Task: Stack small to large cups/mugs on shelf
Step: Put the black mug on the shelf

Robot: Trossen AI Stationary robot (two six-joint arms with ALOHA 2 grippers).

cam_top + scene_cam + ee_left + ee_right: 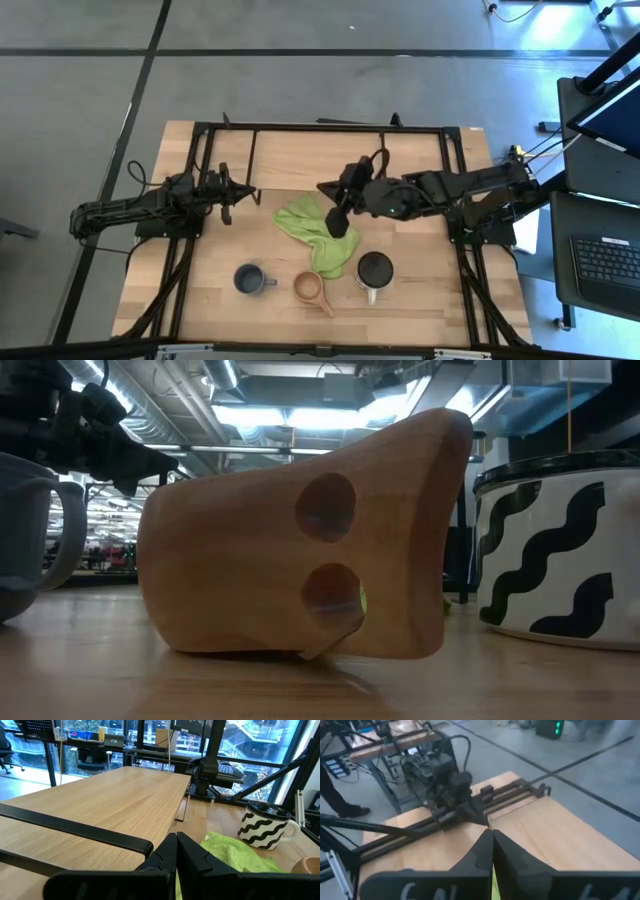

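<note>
Three cups stand upright on the tabletop near its front edge: a grey-blue mug (250, 279), a small tan wooden cup (308, 288) with a handle, and a large white mug with black wavy stripes and a dark inside (374, 270). The low view shows the wooden cup's handle (300, 540) up close between the grey-blue mug (20, 530) and the striped mug (560, 550). The shelf (300, 155) runs along the far side. My left gripper (228, 195) is shut and empty at the shelf's left end. My right gripper (338, 222) is shut, over a green cloth (315, 240).
The green cloth lies crumpled mid-table, between the shelf and the cups. Black frame bars (320, 128) run around the shelf and down both table sides. A desk with a laptop (605, 255) stands off the table's right edge.
</note>
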